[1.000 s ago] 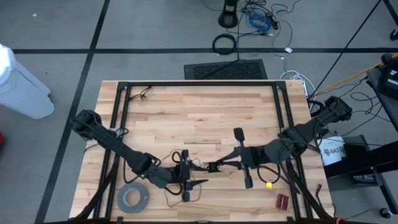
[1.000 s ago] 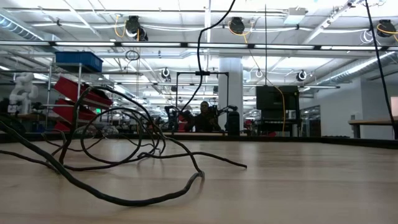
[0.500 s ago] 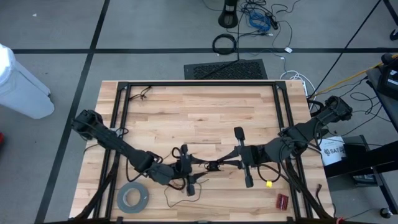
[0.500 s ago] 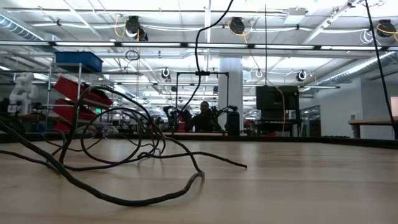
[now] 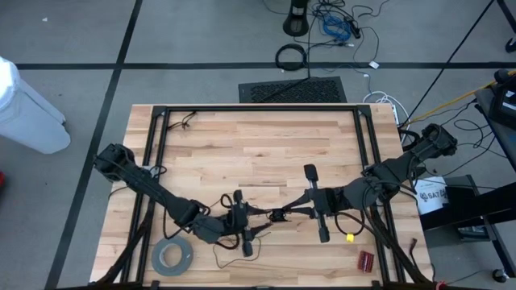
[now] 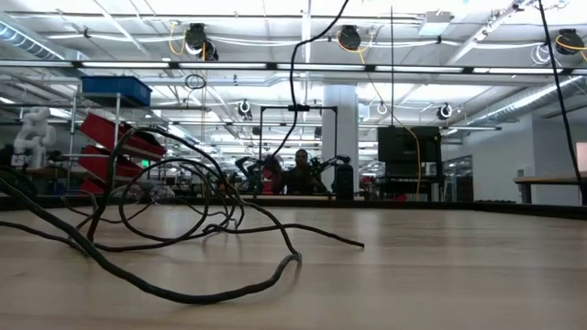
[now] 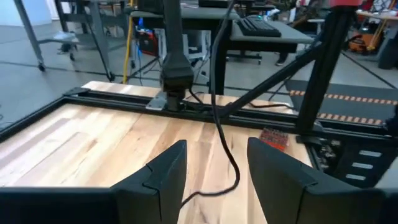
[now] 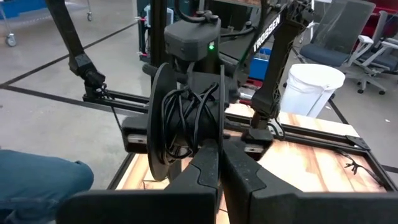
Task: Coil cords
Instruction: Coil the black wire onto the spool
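The cord is a thin dark wire, partly wound on a small black spool (image 8: 186,118). My right gripper (image 8: 219,152) is shut on this spool, which is held above the table's near middle (image 5: 277,215). From the spool the wire (image 7: 219,118) hangs slack to the table, where its free length lies in a loose loop (image 5: 234,256). My left gripper (image 5: 256,238) stands open just left of the spool. The wire shows beyond the gap between its fingers (image 7: 217,146), apart from both. My right gripper pinches the spool's lower edge (image 8: 220,138) between its two shut fingers, by the thin rim of one round disc as far as I can see. The fingers come nearly level from the table's right. The spool stands on edge, lifted clear of the table, with wire wound around its hub.
A wide grey tape roll (image 5: 172,256) lies at the near left. A small red piece (image 5: 365,259) lies at the near right, and a yellow tag is on my right arm's cable. Black frame rails (image 5: 258,107) border the wooden table. Thicker dark cables (image 6: 183,229) sprawl across the low view.
My left gripper has turned a little at the wrist, so its fingers have swung slightly toward the spool. It has stayed open and in place.
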Controlling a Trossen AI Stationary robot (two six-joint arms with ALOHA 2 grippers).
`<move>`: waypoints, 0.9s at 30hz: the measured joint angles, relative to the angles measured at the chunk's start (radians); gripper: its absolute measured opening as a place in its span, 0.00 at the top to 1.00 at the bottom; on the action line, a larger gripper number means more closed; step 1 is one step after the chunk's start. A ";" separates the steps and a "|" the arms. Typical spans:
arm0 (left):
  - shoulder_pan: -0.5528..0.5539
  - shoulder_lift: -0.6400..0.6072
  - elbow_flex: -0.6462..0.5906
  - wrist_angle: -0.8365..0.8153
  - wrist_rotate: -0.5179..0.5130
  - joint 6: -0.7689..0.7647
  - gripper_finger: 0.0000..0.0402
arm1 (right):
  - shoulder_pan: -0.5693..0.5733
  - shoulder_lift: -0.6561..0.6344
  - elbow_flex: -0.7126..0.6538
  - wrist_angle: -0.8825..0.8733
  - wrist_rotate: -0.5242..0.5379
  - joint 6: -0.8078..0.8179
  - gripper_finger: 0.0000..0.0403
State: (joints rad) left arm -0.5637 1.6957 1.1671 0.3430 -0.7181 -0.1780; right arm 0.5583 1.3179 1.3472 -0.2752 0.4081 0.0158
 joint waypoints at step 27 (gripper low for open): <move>-0.043 0.107 0.000 0.176 -0.078 0.053 0.71 | 0.026 -0.018 0.000 -0.044 -0.016 0.000 1.00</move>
State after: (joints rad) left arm -0.6070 1.8030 1.1671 0.5194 -0.7963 -0.1249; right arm 0.5841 1.3003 1.3476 -0.3189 0.3920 0.0162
